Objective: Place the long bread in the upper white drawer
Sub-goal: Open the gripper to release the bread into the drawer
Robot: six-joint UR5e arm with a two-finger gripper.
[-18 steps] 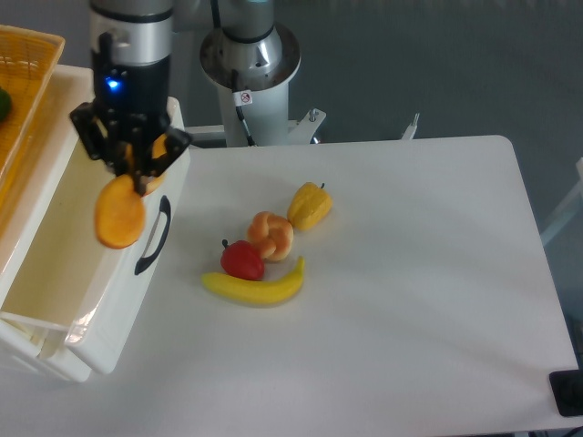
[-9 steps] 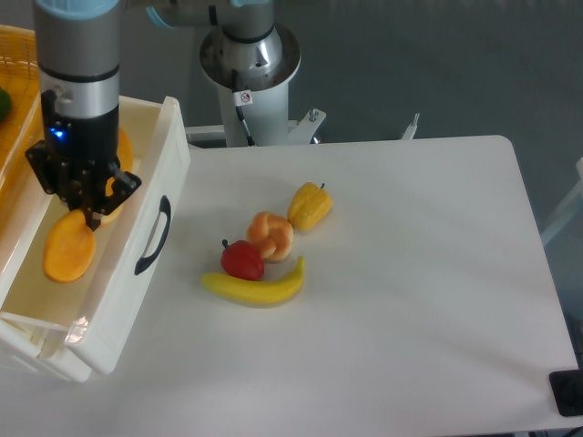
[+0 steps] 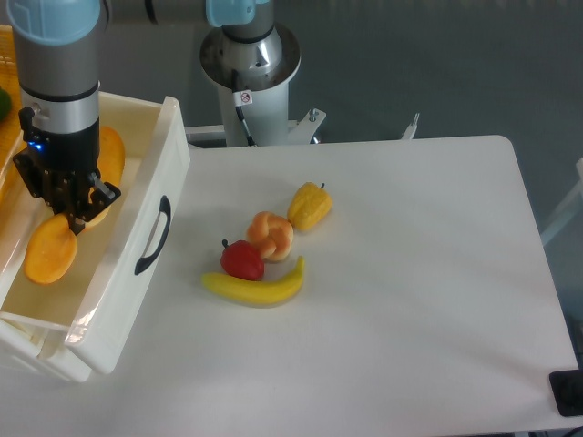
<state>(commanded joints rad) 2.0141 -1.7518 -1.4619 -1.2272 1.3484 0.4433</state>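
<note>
My gripper [image 3: 68, 216] is shut on the long bread [image 3: 52, 248], an orange-golden stick that runs from behind the gripper near the drawer's back wall down to a rounded end at the lower left. It hangs inside the open upper white drawer [image 3: 132, 300], a creamy-white box with a black curved handle [image 3: 155, 236] on its front panel. Whether the bread touches the drawer floor cannot be told. The gripper body hides the bread's middle.
On the table lie a yellow banana [image 3: 258, 286], a red strawberry-like fruit [image 3: 241, 260], a round knotted orange bun [image 3: 271, 234] and a yellow pepper [image 3: 310, 206]. A yellow wicker basket [image 3: 11, 91] stands behind the drawer at the far left. The robot base [image 3: 249, 64] stands behind the table.
The gripper has carried the long bread leftward from above the drawer's front panel to over the drawer's inside, and lower into it.
</note>
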